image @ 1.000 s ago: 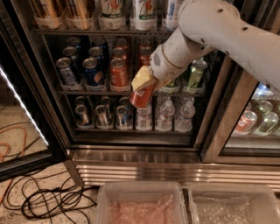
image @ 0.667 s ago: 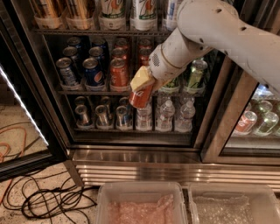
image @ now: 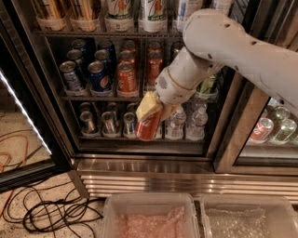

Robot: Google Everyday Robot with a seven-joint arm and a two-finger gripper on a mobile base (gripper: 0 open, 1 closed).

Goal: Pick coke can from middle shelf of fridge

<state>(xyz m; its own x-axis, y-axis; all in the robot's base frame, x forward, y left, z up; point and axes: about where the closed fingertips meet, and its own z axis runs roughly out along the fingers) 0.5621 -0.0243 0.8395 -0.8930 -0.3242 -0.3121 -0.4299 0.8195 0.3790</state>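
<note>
Fingers (image: 148, 105) of the gripper (image: 156, 114) are shut tight on the coke can (image: 149, 126). The can hangs tilted, low down at the front of the fridge (image: 139, 171). Just behind it stand water bottles (image: 196, 123). Higher up and farther back, the middle shelf (image: 100, 96) holds other red cans (image: 126, 77) and blue cans (image: 98, 75).

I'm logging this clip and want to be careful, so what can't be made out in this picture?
- Camera view: the gripper, shut on the coke can in front of the fridge's lower rack, covers the can's top.
- The arm hides the right end of the middle shelf.
- Tall drinks on the top rack are cut off by the upper edge.
- The bins below are cut off by the lower edge.
</note>
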